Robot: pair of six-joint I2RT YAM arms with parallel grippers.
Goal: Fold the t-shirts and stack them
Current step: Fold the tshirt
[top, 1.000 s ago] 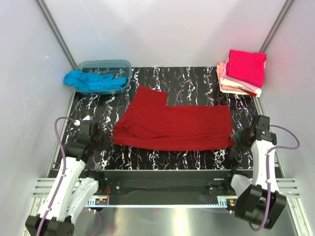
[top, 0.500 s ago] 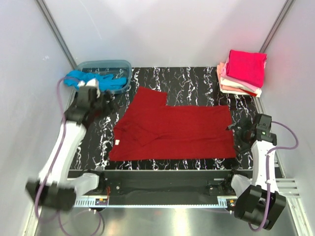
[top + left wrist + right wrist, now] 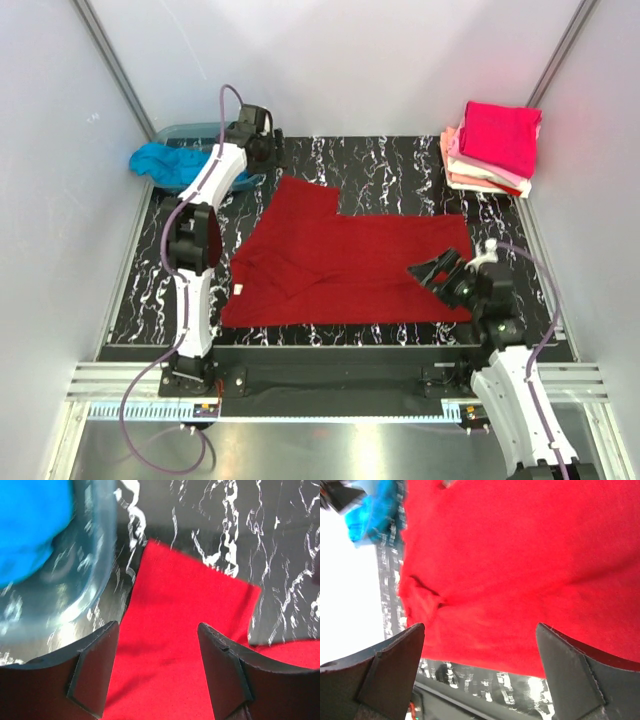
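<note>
A black marbled table [image 3: 400,160] between plain white walls carries the red shirt [image 3: 350,260], spread flat in the middle with its near hem close to the front edge. The left gripper [image 3: 157,626] hovers with jaws spread over the far sleeve [image 3: 195,595], just beside the tub [image 3: 95,575] that holds the turquoise shirt [image 3: 160,165]. The right gripper [image 3: 481,630] hangs over the shirt's right side, jaws wide apart and holding nothing. A stack [image 3: 495,145] of folded shirts sits well apart in the far right corner. The main risk is on the left: the sleeve lies so near the tub that a descent slightly off line could bump the tub wall or snag the turquoise cloth. A shallow pinch may also slip off the thin fabric, and if one arm pulls before the other, the whole shirt will likely slide and bunch rather than fold – perhaps toward the front edge
</note>
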